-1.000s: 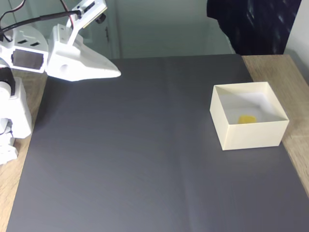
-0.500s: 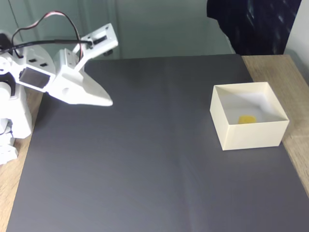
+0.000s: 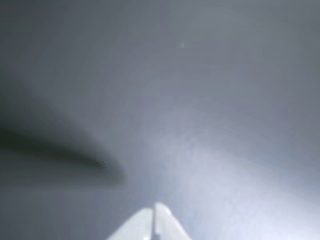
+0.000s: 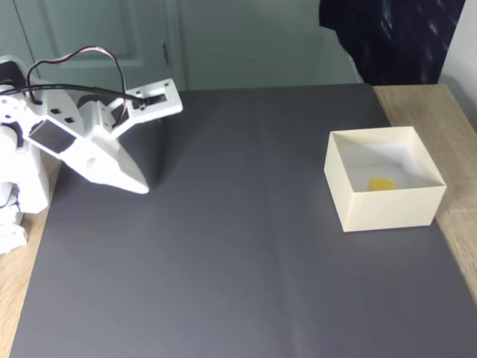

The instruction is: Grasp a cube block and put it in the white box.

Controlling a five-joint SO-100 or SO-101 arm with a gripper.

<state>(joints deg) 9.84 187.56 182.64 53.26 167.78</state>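
The yellow cube block (image 4: 382, 183) lies inside the white box (image 4: 387, 208) at the right of the dark mat in the fixed view, its lower part hidden by the box's near wall. My white gripper (image 4: 141, 189) is far to the left, tilted down with its tips close above the mat. In the wrist view the gripper (image 3: 153, 210) shows two white fingertips pressed together at the bottom edge, shut with nothing between them, over bare grey mat.
A dark grey mat (image 4: 238, 253) covers most of the wooden table (image 4: 447, 112). The arm's white base (image 4: 19, 186) stands at the left edge. A dark cloth (image 4: 387, 37) hangs at the back right.
The gripper has swung down and to the left, from high over the mat's back left corner to just above its surface. Cube and box have not moved.
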